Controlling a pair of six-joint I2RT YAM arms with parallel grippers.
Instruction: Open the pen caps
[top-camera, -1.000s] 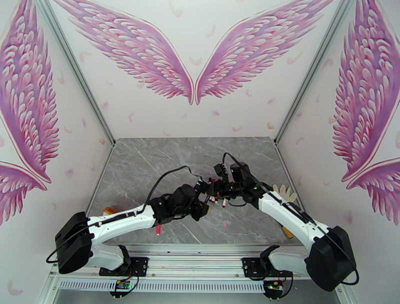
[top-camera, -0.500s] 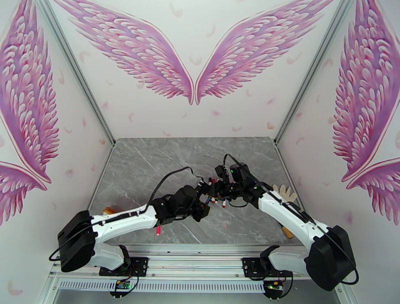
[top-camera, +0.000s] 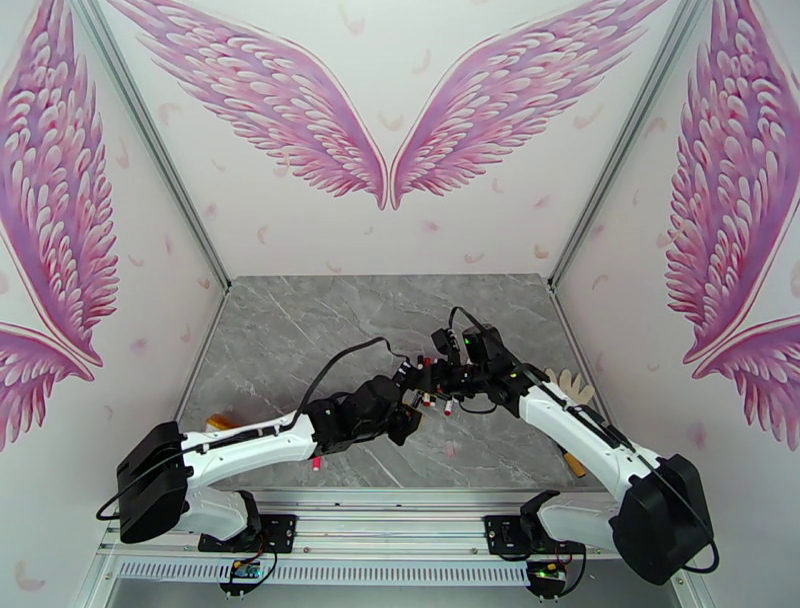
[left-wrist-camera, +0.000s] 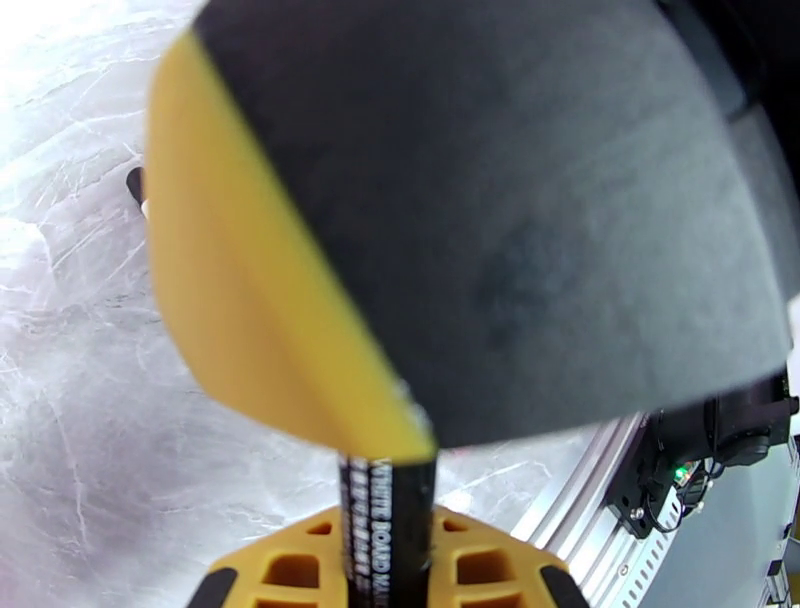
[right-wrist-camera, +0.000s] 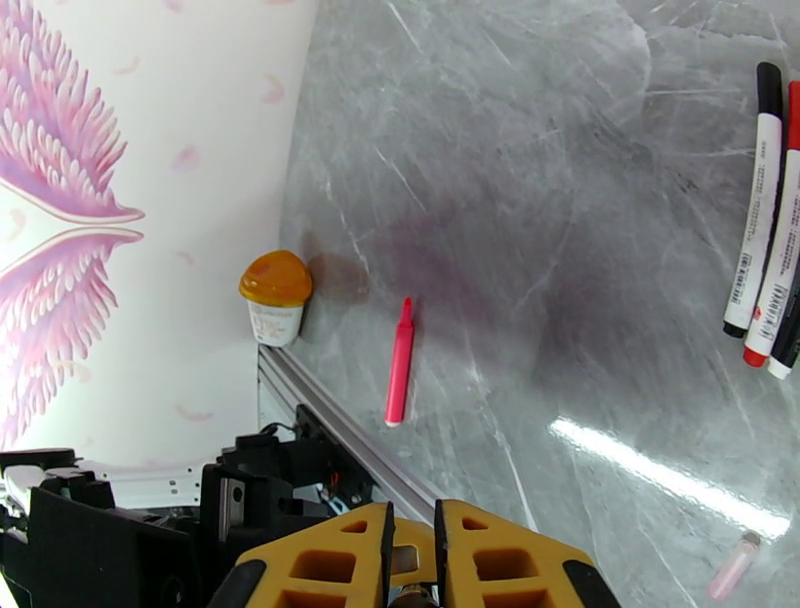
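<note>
Where the two arms meet over the grey marble-patterned table (top-camera: 300, 330), the left gripper (left-wrist-camera: 388, 545) pinches a smooth black pen (left-wrist-camera: 387, 490) between its yellow fingers, but the pen's top, with its cap, is hidden behind a big blurred black and yellow shape. The right gripper (right-wrist-camera: 410, 545) is closed to a narrow gap, and I cannot tell on what. More pens (right-wrist-camera: 757, 200) lie cut off at the edge, a pink pen (right-wrist-camera: 400, 362) lies alone, and a blurred pinkish cap (right-wrist-camera: 733, 565) lies apart from them.
</note>
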